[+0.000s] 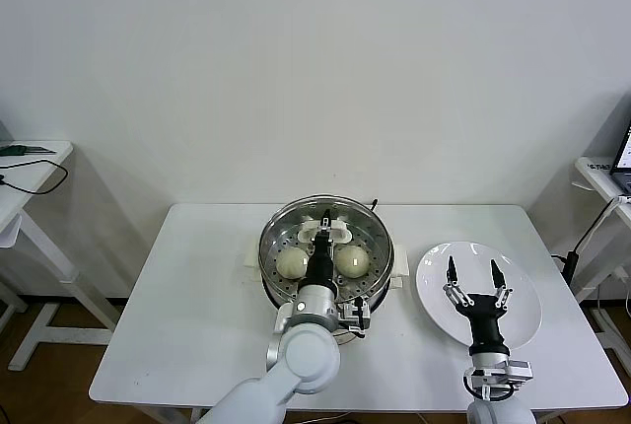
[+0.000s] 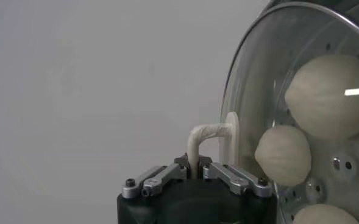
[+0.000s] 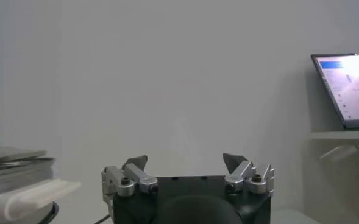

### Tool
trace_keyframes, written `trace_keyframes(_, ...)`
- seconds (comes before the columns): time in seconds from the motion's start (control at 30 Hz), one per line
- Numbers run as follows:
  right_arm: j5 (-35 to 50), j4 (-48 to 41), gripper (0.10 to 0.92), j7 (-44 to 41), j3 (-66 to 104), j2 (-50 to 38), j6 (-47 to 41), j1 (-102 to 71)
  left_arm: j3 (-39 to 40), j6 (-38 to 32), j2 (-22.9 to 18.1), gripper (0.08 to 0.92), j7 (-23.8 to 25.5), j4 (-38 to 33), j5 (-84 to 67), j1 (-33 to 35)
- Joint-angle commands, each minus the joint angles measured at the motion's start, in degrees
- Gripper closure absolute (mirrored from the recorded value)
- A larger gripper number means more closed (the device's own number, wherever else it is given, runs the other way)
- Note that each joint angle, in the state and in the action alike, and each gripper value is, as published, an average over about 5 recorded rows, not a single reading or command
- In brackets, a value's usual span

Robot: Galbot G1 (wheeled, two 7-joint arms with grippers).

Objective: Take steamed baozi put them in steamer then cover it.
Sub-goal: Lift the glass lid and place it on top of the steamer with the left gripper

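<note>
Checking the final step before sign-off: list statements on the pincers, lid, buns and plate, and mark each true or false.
1. The left pincer is shut on the glass lid's white handle. True.
2. The right pincer holds a baozi. False: it is open and empty above the white plate.
3. Baozi lie inside the steamer. True.
4. A baozi remains on the plate. False: no bun shows on it.
5. The glass lid lies on the plate. False: it is at the steamer.

The left gripper (image 1: 325, 231) is clamped on the cover (image 1: 367, 222) handle, apparently atop the steamer (image 1: 268, 256) holding baozi (image 1: 290, 263), while the spread right gripper (image 1: 474, 279) hangs over a white plate (image 1: 523, 325).
</note>
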Motion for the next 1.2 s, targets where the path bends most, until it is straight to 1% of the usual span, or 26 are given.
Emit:
trace_keyframes(0.03, -0.1, -0.3, 0.203, -0.1, 0.0, -0.1, 0.1, 0.0, 0.3, 2.8, -1.0, 0.81, -0.2, 0.2, 2.1, 0.5)
trace_keyframes(0.87, -0.1, -0.7, 0.203, -0.7, 0.0, -0.4, 0.5, 0.1, -0.7, 2.8, -2.1, 0.81, -0.6, 2.3, 2.9, 1.3)
trace_keyframes(1.2, -0.3, -0.9, 0.203, -0.7, 0.0, -0.4, 0.6, 0.2, -0.9, 2.4, -2.0, 0.81, -0.5, 1.7, 2.7, 1.8)
